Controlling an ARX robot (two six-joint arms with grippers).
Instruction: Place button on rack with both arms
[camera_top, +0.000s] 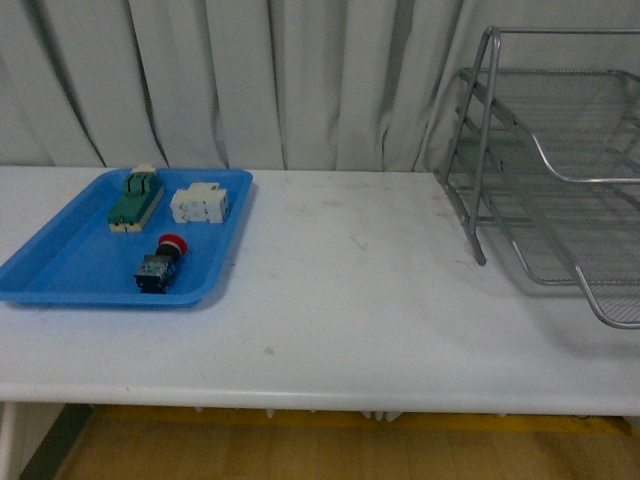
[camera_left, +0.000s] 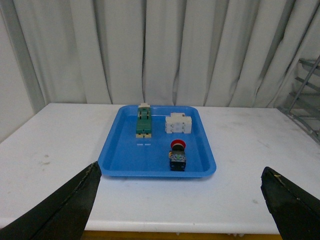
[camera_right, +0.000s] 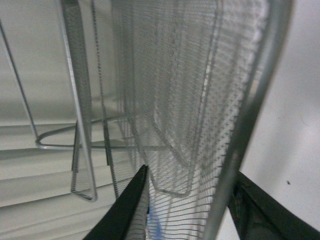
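The button (camera_top: 161, 263) lies on its side in the blue tray (camera_top: 60, 265), red cap toward the curtain; the left wrist view shows the button (camera_left: 178, 155) well ahead of my open left gripper (camera_left: 180, 200), whose black fingers (camera_left: 70, 205) hang over the table's front edge with nothing between them. The silver wire-mesh rack (camera_top: 560, 190) stands at the table's right end. In the right wrist view my right gripper (camera_right: 192, 210) is partly open at the rack (camera_right: 180, 100), its fingers (camera_right: 125, 210) on either side of mesh and frame tube. Neither arm appears in the front view.
A green-and-cream block (camera_top: 135, 198) and a white block (camera_top: 200, 205) lie in the tray behind the button. White table (camera_top: 350, 300) stretches between tray and rack. A pleated curtain (camera_top: 280, 80) hangs close behind.
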